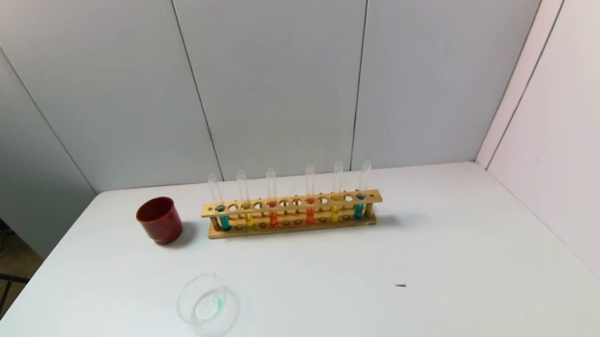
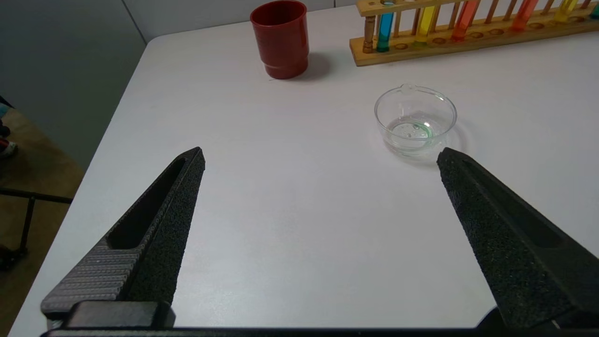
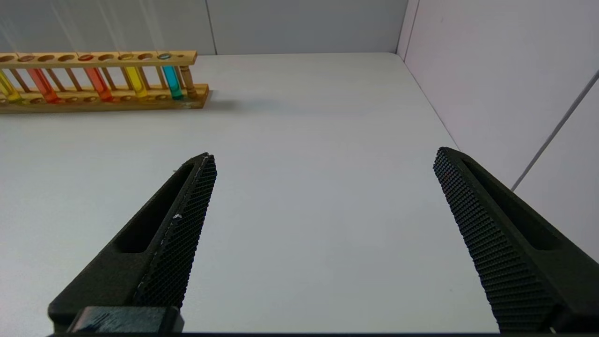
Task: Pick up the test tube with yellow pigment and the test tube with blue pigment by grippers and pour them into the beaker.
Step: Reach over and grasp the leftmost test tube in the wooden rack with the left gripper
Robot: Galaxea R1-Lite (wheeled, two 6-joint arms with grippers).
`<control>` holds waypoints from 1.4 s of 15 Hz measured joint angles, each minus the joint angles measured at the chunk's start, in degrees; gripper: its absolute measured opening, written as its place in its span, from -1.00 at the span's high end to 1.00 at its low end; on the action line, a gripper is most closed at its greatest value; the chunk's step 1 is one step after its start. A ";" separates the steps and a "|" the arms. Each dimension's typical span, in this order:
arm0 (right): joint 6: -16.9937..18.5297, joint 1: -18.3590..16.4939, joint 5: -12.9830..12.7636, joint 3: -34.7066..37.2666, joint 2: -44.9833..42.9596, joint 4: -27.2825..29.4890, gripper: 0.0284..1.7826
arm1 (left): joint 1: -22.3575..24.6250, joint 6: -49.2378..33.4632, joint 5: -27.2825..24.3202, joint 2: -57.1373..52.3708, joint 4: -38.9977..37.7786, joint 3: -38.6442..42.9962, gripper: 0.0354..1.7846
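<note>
A wooden rack point(image 1: 291, 204) at the table's back holds several upright tubes. Blue-pigment test tubes stand at its two ends point(image 1: 225, 222) point(image 1: 358, 210). Yellow-pigment test tubes stand just inside them point(image 1: 250, 221) point(image 1: 335, 213), and orange-red ones fill the middle. The clear beaker point(image 1: 207, 304) sits near the front left with a faint green trace in its bottom. Neither arm shows in the head view. My left gripper point(image 2: 320, 157) is open above bare table, the beaker point(image 2: 415, 120) just beyond one fingertip. My right gripper point(image 3: 325, 157) is open too, with nothing between its fingers.
A dark-red cup point(image 1: 159, 220) stands left of the rack. A small dark speck point(image 1: 400, 285) lies on the white table point(image 1: 438, 264) at the front right. Grey panels wall the back and a pale wall point(image 1: 575, 123) closes the right side.
</note>
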 joint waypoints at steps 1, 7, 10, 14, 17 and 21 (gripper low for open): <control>0.02 0.00 0.00 0.00 0.00 0.00 -0.91 | 0.00 -0.29 -0.88 0.90 0.00 -1.46 -0.96; 0.02 0.02 -0.02 0.00 0.00 0.00 -0.91 | -0.15 -0.88 -3.35 15.04 -4.17 -11.61 -0.96; 0.02 0.00 -0.02 0.00 0.00 0.00 -0.91 | -0.24 -0.96 -4.40 26.56 -11.65 -14.99 -0.96; 0.02 0.00 -0.02 0.00 0.00 0.02 -0.91 | -0.57 -1.01 -5.49 42.73 -24.44 -17.29 -0.96; 0.02 0.00 0.00 0.00 0.00 0.00 -0.91 | -2.19 -1.21 -5.67 53.42 -33.95 -18.58 -0.96; 0.02 0.02 0.00 0.00 0.00 0.00 -0.91 | -4.29 -1.29 -5.71 67.11 -44.62 -20.50 -0.96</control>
